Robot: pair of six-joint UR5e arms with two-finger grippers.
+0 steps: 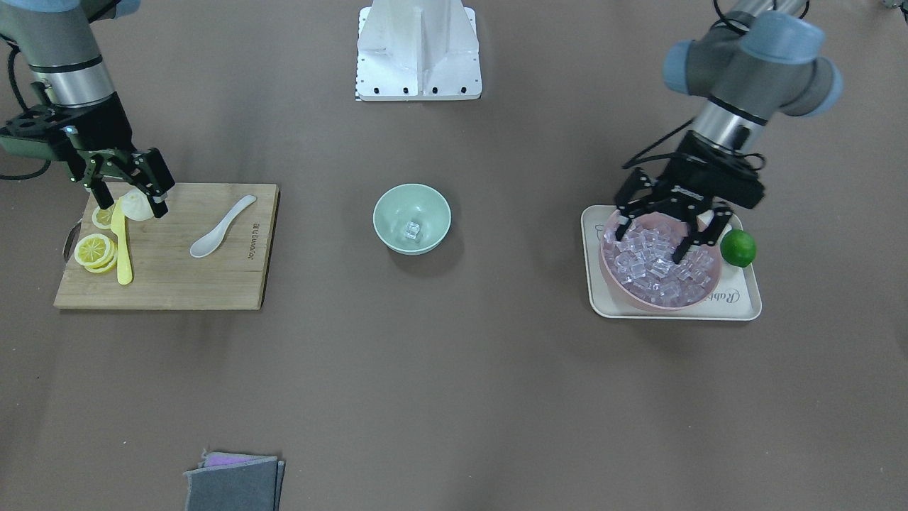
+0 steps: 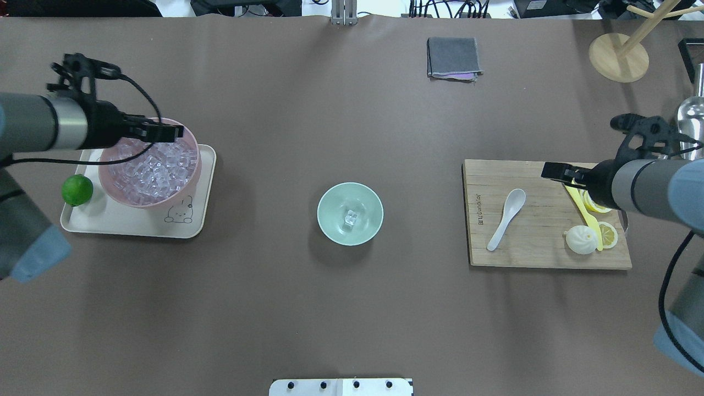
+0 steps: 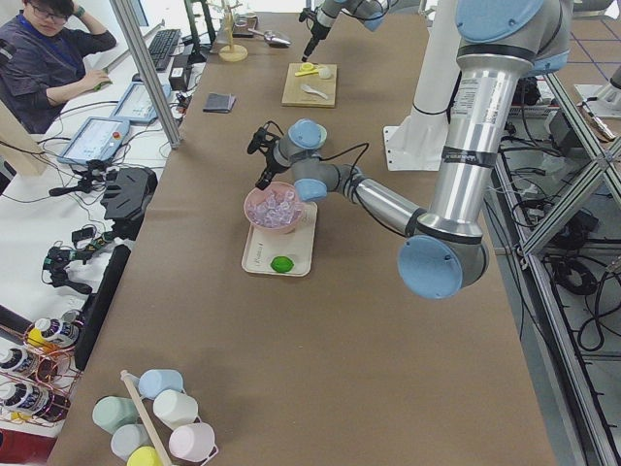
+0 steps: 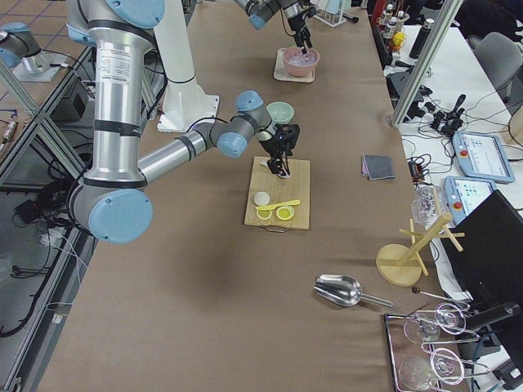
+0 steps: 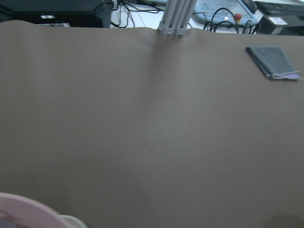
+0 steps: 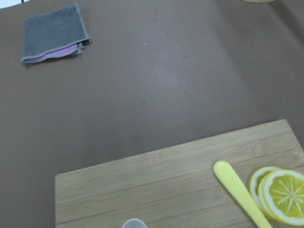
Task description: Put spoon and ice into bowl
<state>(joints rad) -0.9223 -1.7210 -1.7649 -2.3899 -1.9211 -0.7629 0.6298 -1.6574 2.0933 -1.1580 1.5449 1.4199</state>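
Roughly half done, I judge: one ice cube [image 1: 413, 229], clear and glassy, sits in the mint bowl [image 1: 428, 204] at mid-table; the white spoon [image 1: 220, 228] lies on the board [image 1: 213, 280], not yet picked up; the left gripper [image 1: 656, 241] hangs over the pink bowl [image 1: 712, 280] of ice, fingers wide apart, empty; the right gripper [image 1: 133, 204] hovers near the board's other end, apart from the spoon, fingers spread, holding nothing.

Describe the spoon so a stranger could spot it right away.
Find the wooden cutting board on the robot's right side of the table. The spoon lies alone on the board's end nearer the mint-green bowl. It is white with a deep oval scoop, unlike the flat yellow knife by the lemon slices.
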